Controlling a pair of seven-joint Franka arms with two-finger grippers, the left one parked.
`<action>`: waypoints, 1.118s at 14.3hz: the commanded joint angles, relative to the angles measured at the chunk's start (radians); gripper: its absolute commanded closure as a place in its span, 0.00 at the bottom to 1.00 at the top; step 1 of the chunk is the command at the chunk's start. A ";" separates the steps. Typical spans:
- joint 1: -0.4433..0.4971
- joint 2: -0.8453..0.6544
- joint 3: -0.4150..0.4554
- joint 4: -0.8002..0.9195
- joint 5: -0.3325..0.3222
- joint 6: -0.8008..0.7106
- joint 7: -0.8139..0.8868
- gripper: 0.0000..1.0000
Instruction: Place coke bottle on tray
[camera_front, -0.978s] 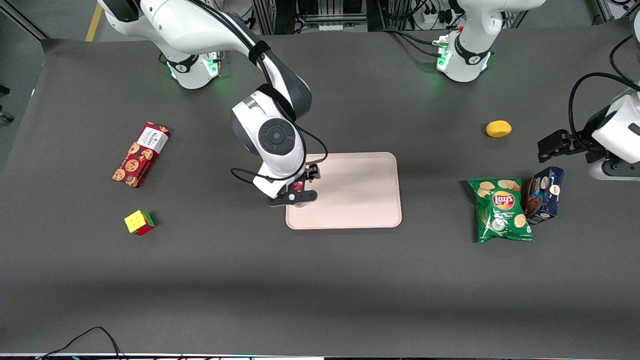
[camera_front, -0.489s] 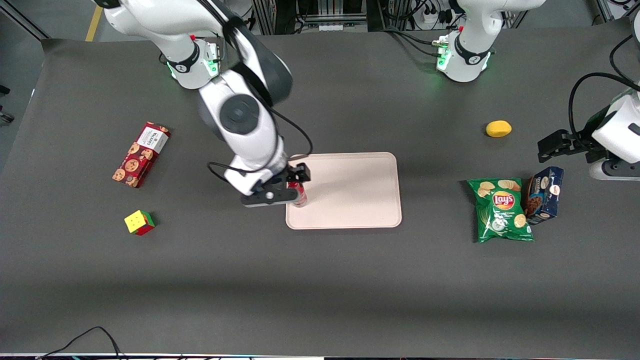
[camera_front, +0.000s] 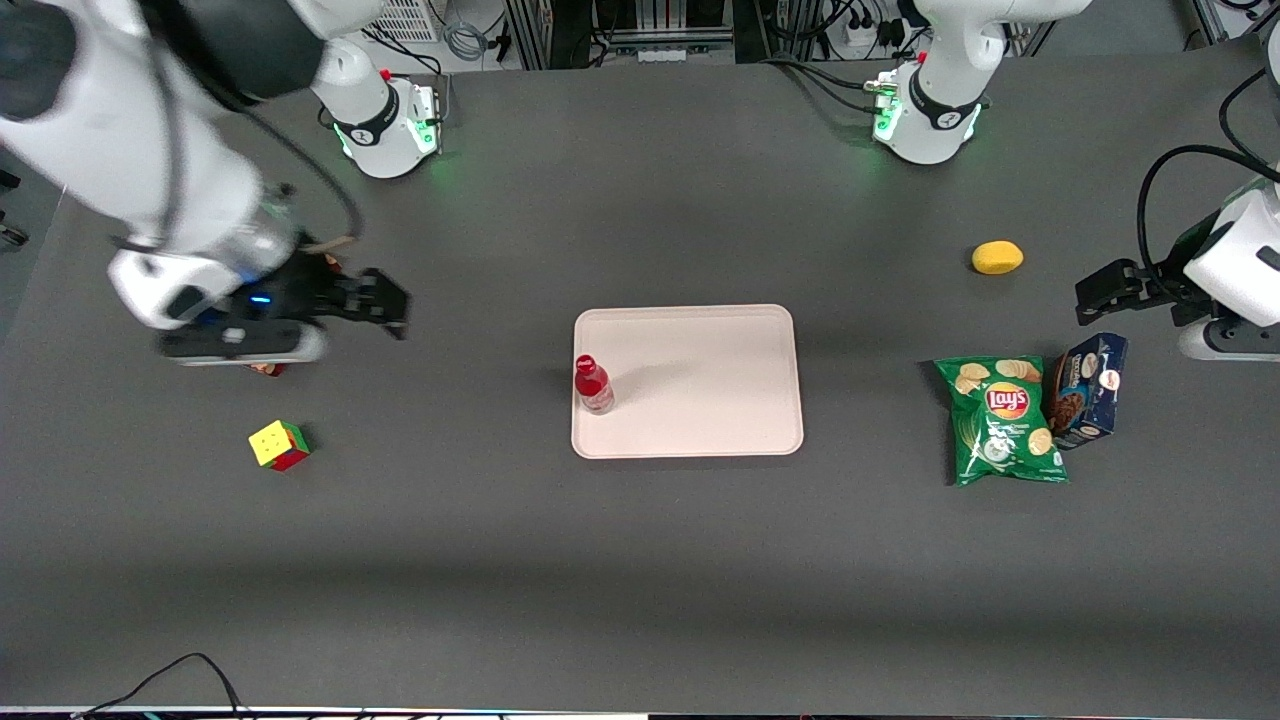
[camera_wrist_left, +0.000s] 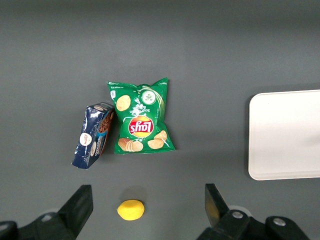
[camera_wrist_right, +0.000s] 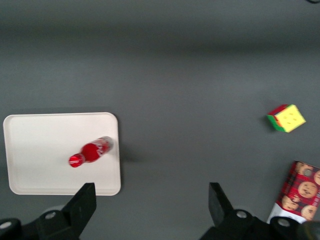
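- On the tray (camera_front: 700, 380), at its edge toward the working arm's end of the table: the coke bottle (camera_front: 592, 385), upright, red cap up, standing free.
- High over the table, well apart from bottle and tray, above the red cookie box (camera_wrist_right: 299, 192): the gripper (camera_front: 385, 305), fingers spread wide with nothing between them.
- Near that box, closer to the front camera: the colour cube (camera_front: 279, 445), yellow face up.
- Toward the parked arm's end: the green chips bag (camera_front: 1002, 420), lying flat, touching or just beside the dark blue snack box (camera_front: 1088, 390), tilted against its side.
- Farther from the front camera than the bag: a yellow lemon (camera_front: 997, 257), alone on the dark grey table (camera_front: 640, 560).
- Seen from the right wrist: bottle (camera_wrist_right: 91, 152) inside the tray's rim (camera_wrist_right: 60, 152), cube (camera_wrist_right: 286, 118) off on the bare mat.
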 joint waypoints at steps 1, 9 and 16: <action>-0.146 -0.066 0.031 -0.111 -0.004 0.006 -0.035 0.00; -0.301 -0.097 0.002 -0.154 -0.020 0.009 -0.038 0.00; -0.339 -0.092 -0.028 -0.142 -0.060 0.007 -0.035 0.00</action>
